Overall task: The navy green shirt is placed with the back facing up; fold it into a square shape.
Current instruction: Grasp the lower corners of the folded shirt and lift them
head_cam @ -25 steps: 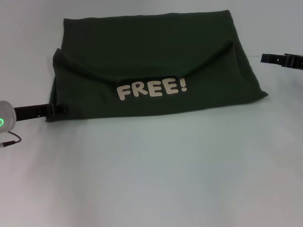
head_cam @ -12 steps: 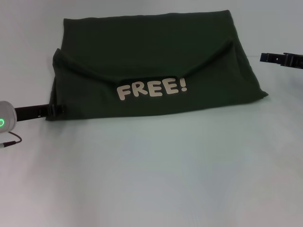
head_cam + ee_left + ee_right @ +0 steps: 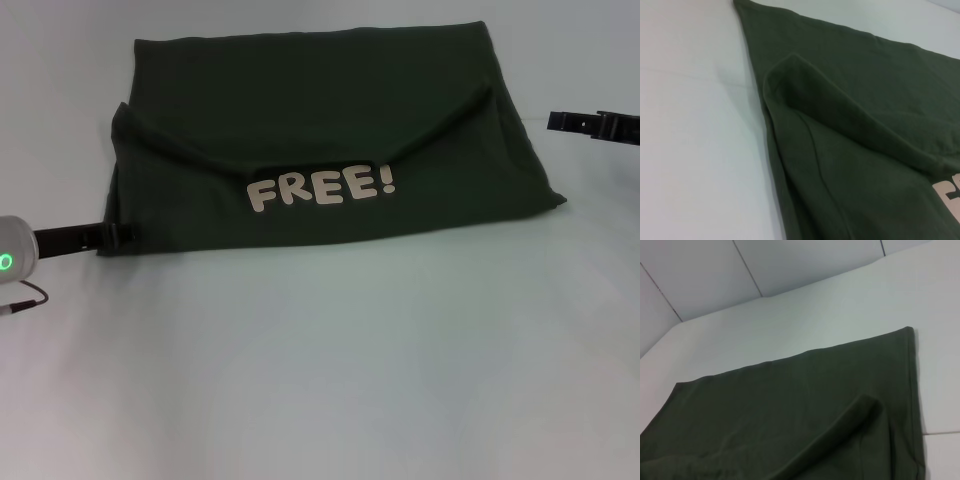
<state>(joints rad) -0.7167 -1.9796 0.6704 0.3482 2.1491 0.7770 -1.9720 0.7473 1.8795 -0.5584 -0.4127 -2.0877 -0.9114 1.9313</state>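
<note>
The scene is lit evenly and softly from above. The white tabletop (image 3: 330,370) is rendered pale and slightly washed, without hard glare. Only faint shadows are cast along the folds of the navy green shirt (image 3: 330,110), whose dark cloth is shown dim. The near cloth is softened in the left wrist view.

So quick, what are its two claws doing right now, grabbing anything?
Left gripper: at the navy green shirt's near left corner; grip cannot be told.
Right gripper: beside the shirt's right edge, apart from it; holding nothing, but whether it is open cannot be told.
</note>
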